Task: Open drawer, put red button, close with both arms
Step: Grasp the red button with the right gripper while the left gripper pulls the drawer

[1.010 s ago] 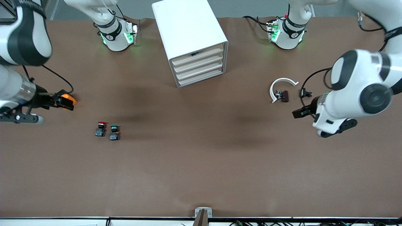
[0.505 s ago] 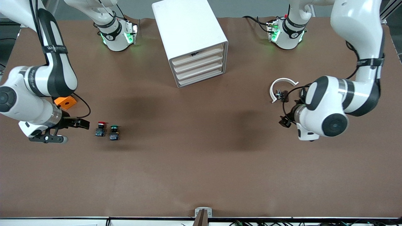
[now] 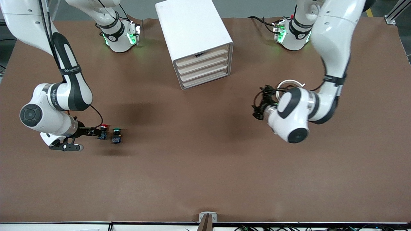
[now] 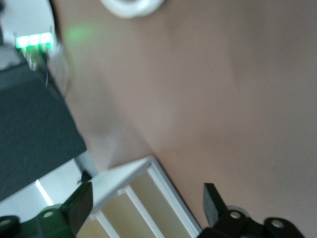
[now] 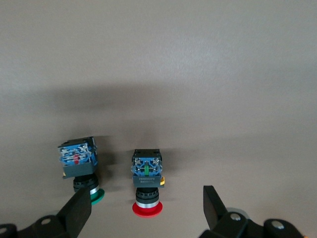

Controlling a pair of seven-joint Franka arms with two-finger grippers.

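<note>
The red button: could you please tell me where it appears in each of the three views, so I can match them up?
Front view: the red button lies on the table toward the right arm's end, beside the green button, at the right pincer.
Right wrist view: red button between the pincer's open fingers.
Left wrist view: not in it.
Shared landmark: the green button, in front and right wrist views.

drawer cabinet (image 3: pixel 195 41): top centre of front view, on the table (image 3: pixel 205 166), between the two arm bases
red button (image 3: pixel 103 130): left of frame, mid-height, toward right arm's end of table
second button (image 3: pixel 117 135): just beside it, toward frame centre, slightly lower
right gripper (image 3: pixel 96 132): at the red button, frame left
ring-shaped part (image 3: pixel 286 84): right of centre, partly under left arm
left gripper (image 3: pixel 259 107): right of centre, over bare table beside the ring part
</note>
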